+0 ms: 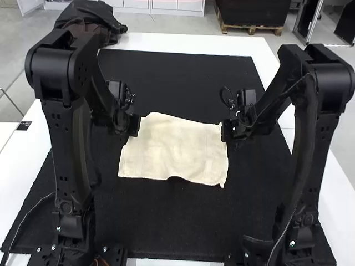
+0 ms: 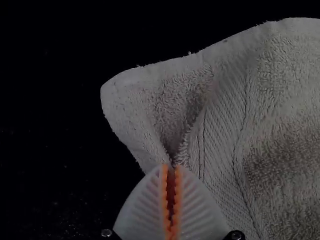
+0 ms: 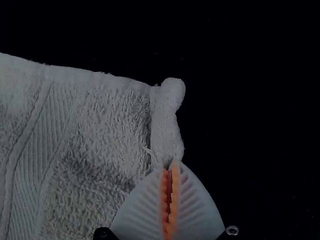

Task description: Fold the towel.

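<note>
L grpr [image 1: 135,126], R grpr [image 1: 224,131] pinch towel [image 1: 176,148]

From where I stand, it's a cream-coloured towel [image 1: 175,149] with a fuzzy pile and ribbed bands woven in, spread into a rough four-sided shape between the left gripper [image 1: 135,125] and the right gripper [image 1: 224,131]. Each one pinches its own side edge just short of a far corner. By the left fingertips the cloth puckers into a deep crease, with a rounded corner flap just past them; by the right fingertips a narrow strip of edge runs out to a stubby, knobbly corner. Its near edge, on the arms' side of both grippers, lifts in a small ripple midway
</note>
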You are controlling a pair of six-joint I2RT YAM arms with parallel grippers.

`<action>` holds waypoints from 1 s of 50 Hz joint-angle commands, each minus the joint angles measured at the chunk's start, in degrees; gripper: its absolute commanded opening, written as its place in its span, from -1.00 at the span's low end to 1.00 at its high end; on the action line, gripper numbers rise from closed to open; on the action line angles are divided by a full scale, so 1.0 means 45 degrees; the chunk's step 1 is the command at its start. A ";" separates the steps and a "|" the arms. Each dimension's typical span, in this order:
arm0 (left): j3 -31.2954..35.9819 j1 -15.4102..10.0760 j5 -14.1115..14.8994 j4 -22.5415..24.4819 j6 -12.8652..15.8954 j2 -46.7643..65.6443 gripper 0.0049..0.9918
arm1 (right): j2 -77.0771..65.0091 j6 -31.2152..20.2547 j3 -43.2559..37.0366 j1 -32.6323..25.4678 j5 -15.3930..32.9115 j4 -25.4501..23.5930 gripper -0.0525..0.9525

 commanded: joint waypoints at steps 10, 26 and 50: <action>-0.0210 0.0009 0.0149 0.0438 0.0073 0.0067 -0.96 | 0.0584 0.0026 -0.0159 0.0220 -0.1434 -0.0065 -0.93; 0.0180 0.0029 0.0149 0.0242 -0.0044 -0.0656 -0.96 | -0.0706 0.0554 -0.0198 -0.0053 -0.1590 -0.0104 -0.94; 0.0122 0.0068 0.0286 -0.1887 0.0112 -0.2785 -0.96 | -0.2737 0.0690 -0.0765 -0.0873 -0.2195 -0.0885 -0.94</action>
